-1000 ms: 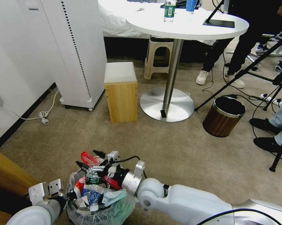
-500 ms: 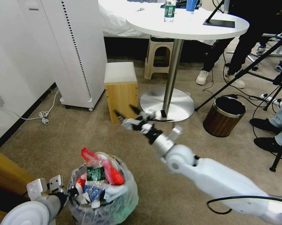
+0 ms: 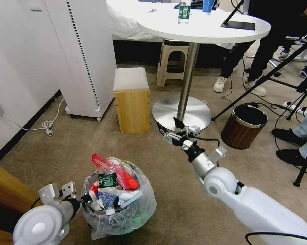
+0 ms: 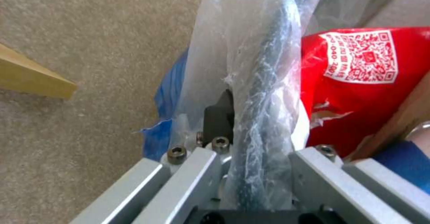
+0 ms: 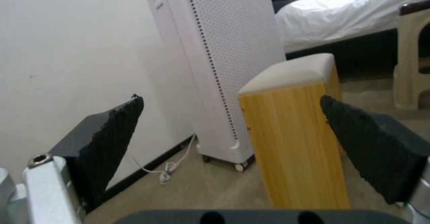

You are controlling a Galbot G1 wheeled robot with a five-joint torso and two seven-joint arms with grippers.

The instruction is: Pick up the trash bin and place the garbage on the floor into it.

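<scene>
Near the robot's left side, the left gripper (image 4: 251,170) holds the trash bin (image 3: 117,200) off the floor (image 3: 92,143) by its rim, garbage (image 3: 111,182) heaped inside. Right gripper (image 3: 170,129) hangs spread, empty; collecting looks nearly finished, so next comes finding any leftover litter.

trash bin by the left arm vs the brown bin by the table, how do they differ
The trash bin is lined with a clear plastic bag and heaped with garbage; the brown bin has wood-look sides, a metal rim and a dark interior. The left gripper is shut on the trash bin's rim; the brown bin stands untouched. Only the brown bin sits on the floor.
</scene>
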